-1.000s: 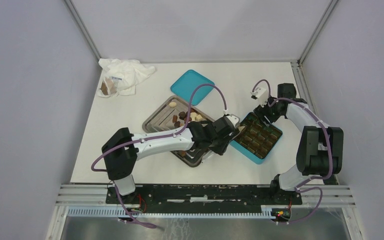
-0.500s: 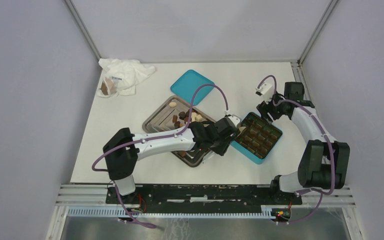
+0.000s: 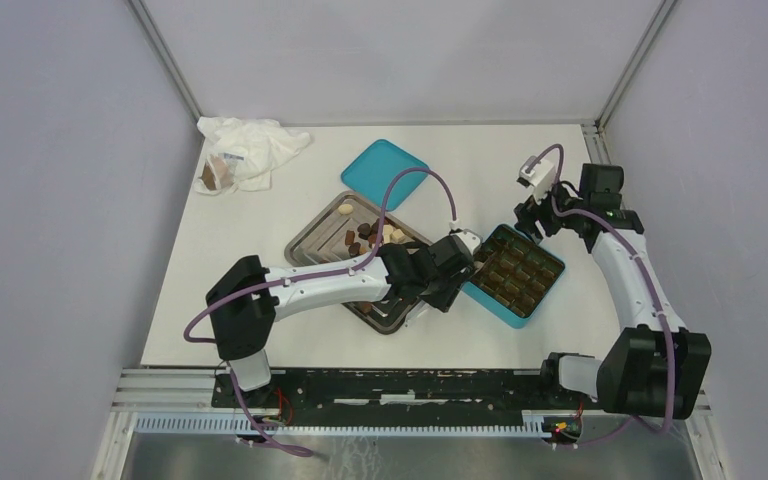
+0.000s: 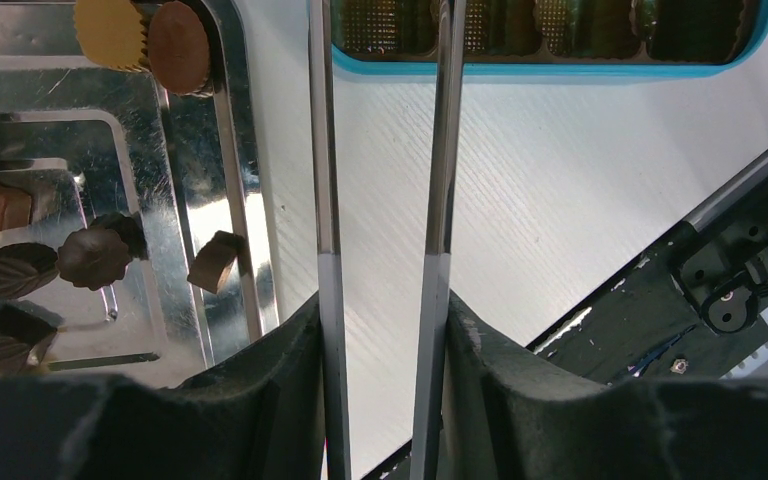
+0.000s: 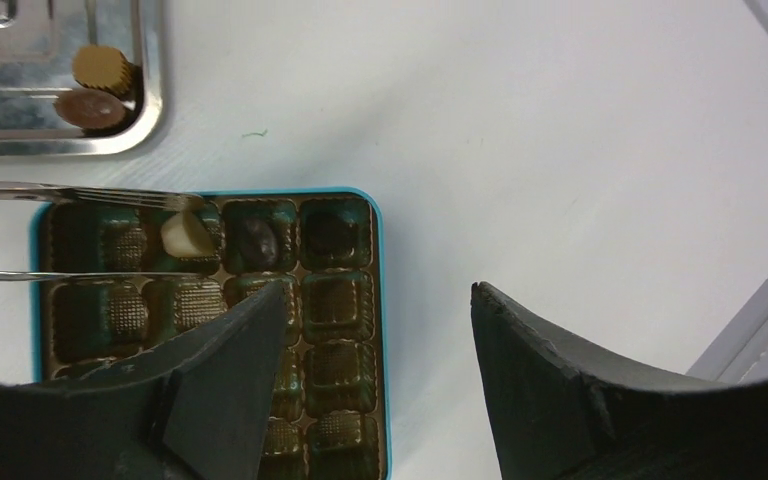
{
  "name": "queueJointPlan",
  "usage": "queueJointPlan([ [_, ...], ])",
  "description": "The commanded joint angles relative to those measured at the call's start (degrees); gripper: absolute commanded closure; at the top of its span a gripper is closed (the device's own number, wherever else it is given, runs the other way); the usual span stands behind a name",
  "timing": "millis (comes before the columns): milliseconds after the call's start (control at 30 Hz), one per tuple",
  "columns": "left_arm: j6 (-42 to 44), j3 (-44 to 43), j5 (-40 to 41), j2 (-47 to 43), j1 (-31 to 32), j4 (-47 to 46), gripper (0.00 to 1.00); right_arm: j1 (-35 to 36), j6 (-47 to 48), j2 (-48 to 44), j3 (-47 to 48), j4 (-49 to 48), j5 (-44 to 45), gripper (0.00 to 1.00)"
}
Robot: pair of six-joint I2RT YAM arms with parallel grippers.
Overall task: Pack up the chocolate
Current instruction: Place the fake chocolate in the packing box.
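Note:
My left gripper [image 3: 457, 262] is shut on a pair of metal tweezers [image 4: 325, 150], whose two blades run between its pads [image 4: 310, 320] toward the teal box [image 3: 515, 275]. In the right wrist view the tweezers' [image 5: 80, 195] tips straddle a cream chocolate [image 5: 186, 235] lying in a top-row cell, and the blades stand wider than the piece. Two dark chocolates [image 5: 256, 240] fill the cells beside it. More chocolate pieces [image 3: 365, 235] lie on the steel tray [image 3: 310, 235]. My right gripper [image 5: 378, 290] hangs open and holds nothing above the box's right rim [image 5: 378, 230].
The teal lid [image 3: 384, 172] lies behind the tray. A crumpled white plastic bag [image 3: 250, 150] with a brown lump sits at the back left. Round chocolates [image 5: 105, 68] rest in the tray's corner near the box. The right wall post stands close to my right arm.
My right arm has risen higher above the table, and its jaws have widened. The tweezers' blades have spread slightly over the box.

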State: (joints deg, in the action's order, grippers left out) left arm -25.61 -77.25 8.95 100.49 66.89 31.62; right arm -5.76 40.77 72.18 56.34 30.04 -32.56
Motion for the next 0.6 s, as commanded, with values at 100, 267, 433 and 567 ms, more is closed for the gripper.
queueJointPlan([
  [100, 1.00, -1.74, 1.33, -3.31, 0.30, -1.73, 0.54, -0.17, -4.16, -4.08, -0.77, -0.23, -9.39, 0.26],
  [267, 0.63, 1.06, 1.94, -7.02, 0.26, -4.06, 0.54, -0.47, -7.69, -7.45, -3.49, -4.08, -14.90, 0.26],
  [433, 0.15, 5.70, 4.95, -12.01, -0.55, -5.67, 0.54, -2.90, -12.22, -10.31, -8.63, -10.44, -18.40, 0.26],
  [567, -0.48, 11.23, 5.52, -16.84, -3.38, -6.62, 0.54, -5.49, -14.52, -11.51, -12.74, -14.42, -19.99, 0.26],
])
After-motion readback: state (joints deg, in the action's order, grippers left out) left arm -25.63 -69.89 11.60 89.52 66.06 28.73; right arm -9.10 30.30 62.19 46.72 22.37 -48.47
